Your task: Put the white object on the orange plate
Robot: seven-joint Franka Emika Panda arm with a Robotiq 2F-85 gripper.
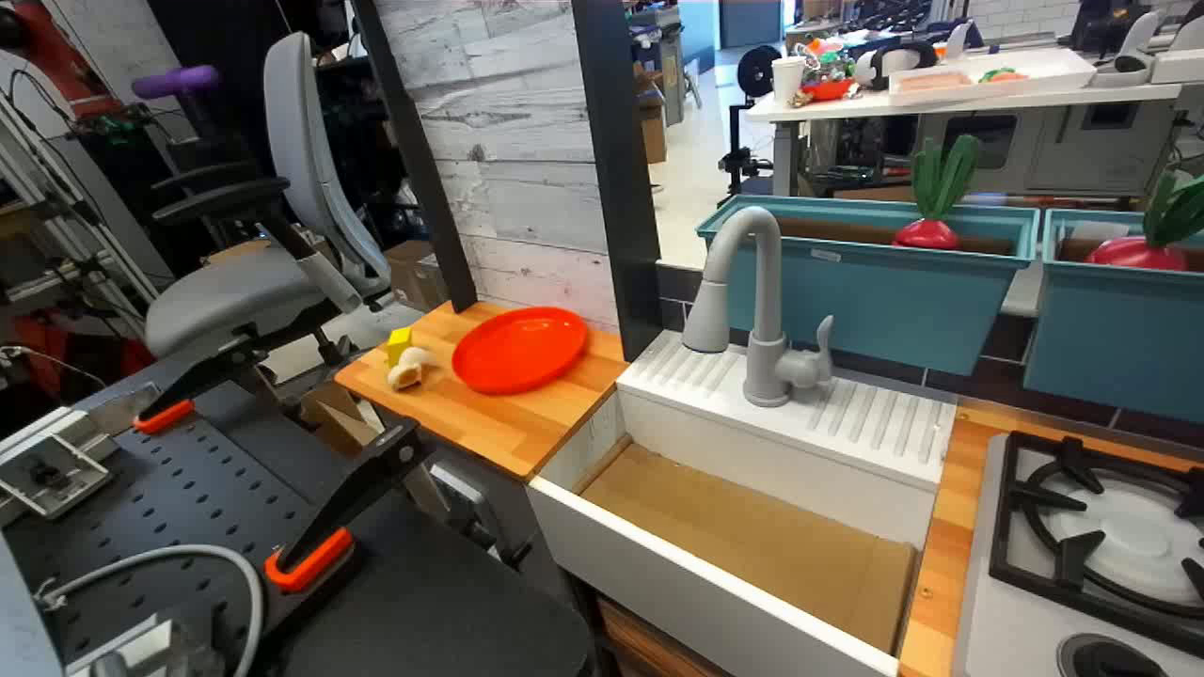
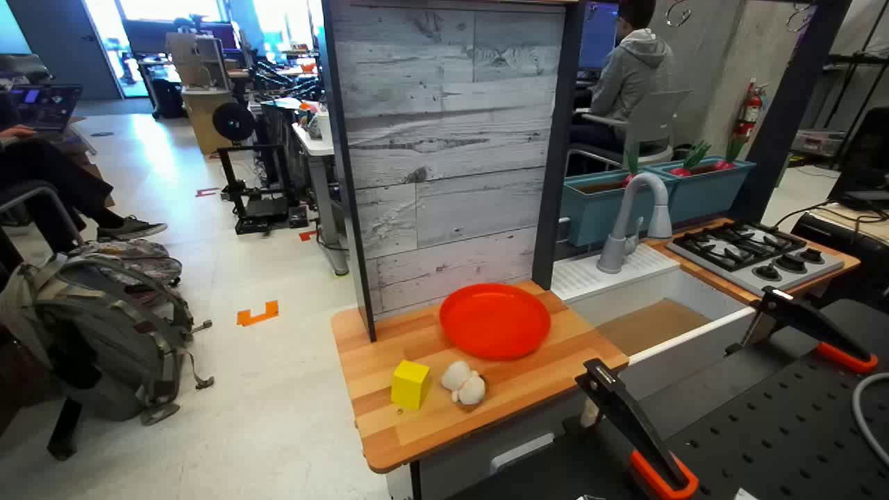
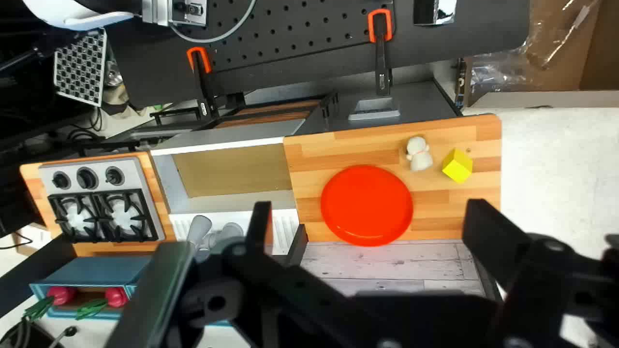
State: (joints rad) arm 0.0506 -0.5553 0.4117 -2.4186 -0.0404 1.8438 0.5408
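The white object (image 1: 412, 365) is a small off-white, rounded lump on the wooden counter, and it also shows in an exterior view (image 2: 463, 382) and in the wrist view (image 3: 419, 153). The orange plate (image 1: 520, 350) is round, shallow and bare on the same counter. It also shows in an exterior view (image 2: 494, 321) and in the wrist view (image 3: 366, 205). The object lies beside the plate, apart from it. My gripper (image 3: 370, 209) is open and empty, well above the counter, with the plate showing between its fingers. It is out of view in both exterior views.
A yellow block (image 2: 410, 384) stands close beside the white object. A grey wood-pattern panel (image 2: 451, 153) rises behind the plate. The white sink (image 1: 715, 602) with a grey faucet (image 1: 767, 310) adjoins the counter. Black clamps (image 2: 635, 423) grip the dark table edge.
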